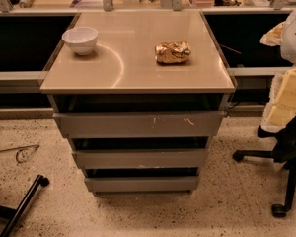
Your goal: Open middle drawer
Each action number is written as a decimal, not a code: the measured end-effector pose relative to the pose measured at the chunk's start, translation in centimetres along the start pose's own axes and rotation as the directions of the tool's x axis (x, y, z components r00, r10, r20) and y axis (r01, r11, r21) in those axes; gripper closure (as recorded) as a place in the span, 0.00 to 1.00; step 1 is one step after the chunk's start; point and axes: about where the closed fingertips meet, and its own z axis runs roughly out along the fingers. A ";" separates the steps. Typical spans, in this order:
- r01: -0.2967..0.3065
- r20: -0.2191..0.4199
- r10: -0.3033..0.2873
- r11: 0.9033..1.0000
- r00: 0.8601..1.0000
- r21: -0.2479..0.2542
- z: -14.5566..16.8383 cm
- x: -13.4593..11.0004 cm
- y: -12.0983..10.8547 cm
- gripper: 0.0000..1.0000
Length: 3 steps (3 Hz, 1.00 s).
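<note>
A grey drawer cabinet stands in the middle of the camera view. The middle drawer (139,158) is a plain, flat, low grey front without a handle, sitting flush in line with the others, with a dark gap above it. Above it is the taller top drawer (138,124) with white scratch marks. Below it is the smallest bottom drawer (141,183). My gripper (275,34) is at the far right edge, high up beside the cabinet top on the white arm, well away from the drawer fronts.
On the cabinet top (128,68) stand a white bowl (80,39) at back left and a crumpled golden bag (172,52) at right. An office chair (286,132) stands at the right. A black chair leg (22,206) lies on the floor at left.
</note>
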 end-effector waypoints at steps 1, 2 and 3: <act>-0.001 0.007 0.001 1.000 1.000 0.003 0.3 0.0 0.0 0.00; 0.033 0.042 -0.030 0.997 0.999 -0.072 5.9 0.2 1.2 0.00; 0.078 0.094 -0.059 0.974 0.994 -0.213 14.2 2.1 4.0 0.00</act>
